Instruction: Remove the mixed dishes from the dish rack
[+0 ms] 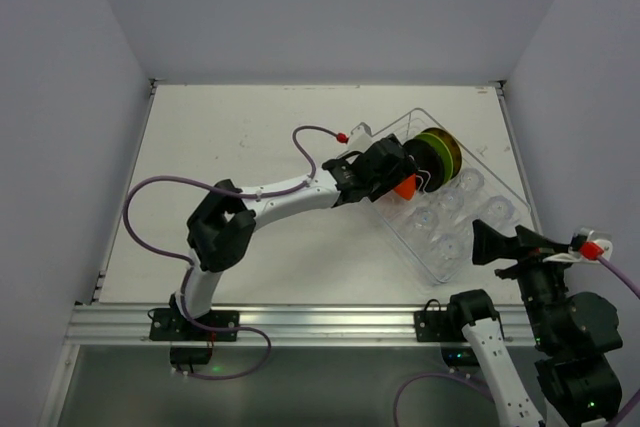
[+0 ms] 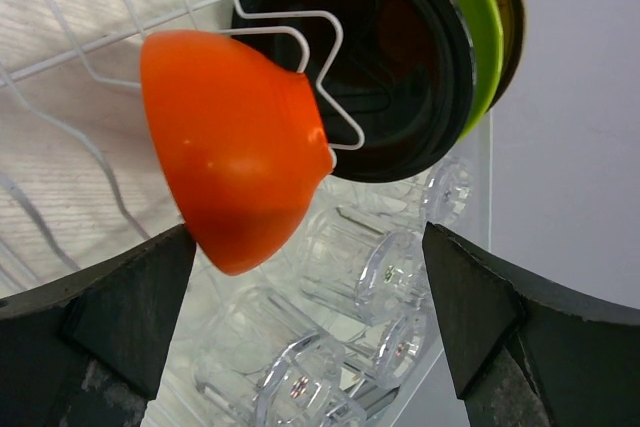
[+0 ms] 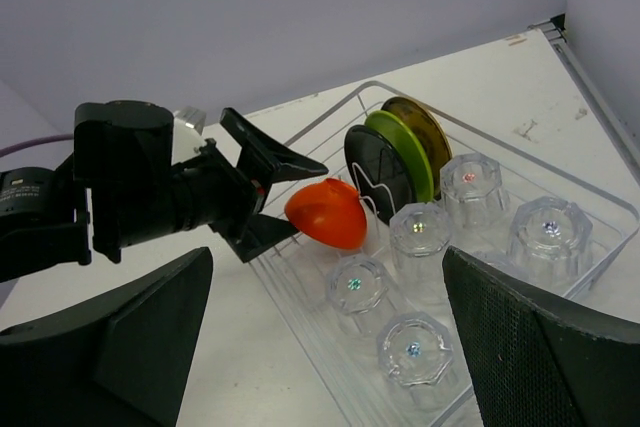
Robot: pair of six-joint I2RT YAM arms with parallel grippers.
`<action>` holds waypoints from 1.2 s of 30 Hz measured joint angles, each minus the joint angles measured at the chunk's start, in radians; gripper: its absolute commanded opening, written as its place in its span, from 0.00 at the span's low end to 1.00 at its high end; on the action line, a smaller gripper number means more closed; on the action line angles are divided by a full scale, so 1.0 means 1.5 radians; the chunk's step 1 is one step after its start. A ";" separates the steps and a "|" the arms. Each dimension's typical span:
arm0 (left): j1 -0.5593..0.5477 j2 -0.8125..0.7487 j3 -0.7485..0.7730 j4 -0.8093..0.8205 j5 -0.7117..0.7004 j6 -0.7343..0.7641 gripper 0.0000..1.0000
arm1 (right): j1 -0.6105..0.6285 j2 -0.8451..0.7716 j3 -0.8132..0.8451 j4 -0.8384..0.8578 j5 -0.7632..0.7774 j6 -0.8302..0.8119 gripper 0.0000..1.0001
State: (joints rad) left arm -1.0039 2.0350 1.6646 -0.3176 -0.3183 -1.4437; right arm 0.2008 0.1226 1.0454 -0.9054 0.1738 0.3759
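The clear dish rack (image 1: 432, 269) lies at the table's right. A small orange bowl (image 1: 405, 188) leans on its white wire holder (image 2: 320, 67), next to upright black (image 2: 390, 57), lime-green (image 2: 470, 27) and olive-yellow (image 2: 507, 2) plates. Several clear cups (image 1: 450, 207) stand upside down in the rack. My left gripper (image 1: 398, 175) is open with its fingers on either side of the orange bowl (image 2: 235, 142), not closed on it. My right gripper (image 1: 500, 247) is open and empty, near the rack's near corner, facing it.
The right wrist view shows the rack's near wall (image 3: 308, 327), cups (image 3: 357, 282) (image 3: 413, 349), the bowl (image 3: 330, 215) and the left gripper (image 3: 312, 200). White side walls enclose the table. A metal rail (image 1: 300, 322) runs along the near edge.
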 measured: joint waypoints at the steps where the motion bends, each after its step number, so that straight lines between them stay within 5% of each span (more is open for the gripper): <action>1: 0.000 0.001 -0.001 0.011 0.000 0.000 1.00 | 0.000 0.001 0.001 0.000 -0.006 0.000 0.99; 20: 0.019 -0.008 -0.171 0.313 0.019 0.000 1.00 | 0.001 0.028 0.001 0.010 -0.082 -0.001 0.99; 36: 0.026 -0.008 -0.249 0.480 0.053 -0.025 0.90 | 0.001 0.032 -0.027 0.026 -0.110 0.001 0.99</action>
State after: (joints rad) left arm -0.9642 2.0224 1.2911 0.4023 -0.2382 -1.4815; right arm 0.2028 0.1711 1.0050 -0.8658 0.0082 0.3767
